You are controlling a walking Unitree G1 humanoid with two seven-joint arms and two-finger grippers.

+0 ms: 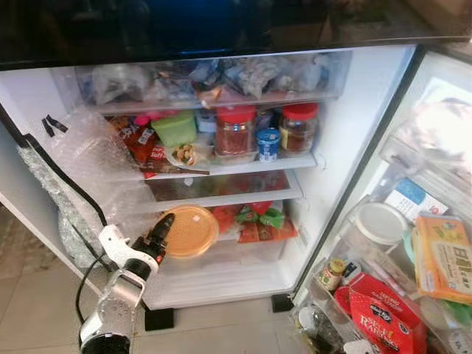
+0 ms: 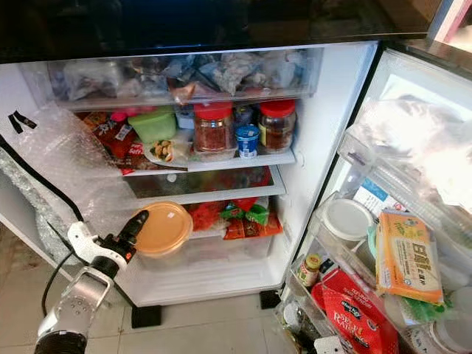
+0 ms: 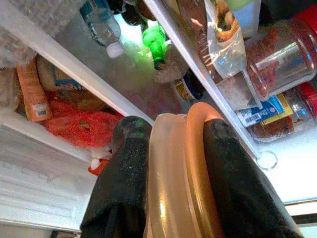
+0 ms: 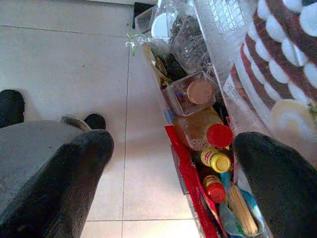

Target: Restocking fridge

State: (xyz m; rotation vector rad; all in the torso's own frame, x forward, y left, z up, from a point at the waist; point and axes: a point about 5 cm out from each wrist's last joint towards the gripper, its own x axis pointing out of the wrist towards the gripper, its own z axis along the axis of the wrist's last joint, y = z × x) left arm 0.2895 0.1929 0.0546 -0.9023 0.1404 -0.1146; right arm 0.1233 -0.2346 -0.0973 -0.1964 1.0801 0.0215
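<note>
At fridge's lower shelf: left gripper (image 1: 164, 225) — clamped on orange container (image 1: 190, 231)
Container: at the shelf's front, beside red packets (image 1: 258, 221)
Right gripper (image 4: 173, 163): fingers spread — above door bin (image 4: 198, 148)

Head stereo pair above open fridge (image 1: 354, 147)

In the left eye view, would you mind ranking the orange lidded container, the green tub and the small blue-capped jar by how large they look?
1. Orange lidded container, held by the left gripper; it sits nearer the camera, so part of its lead may be nearness.
2. Green tub.
3. Blue-capped jar, clearly smallest.
</note>
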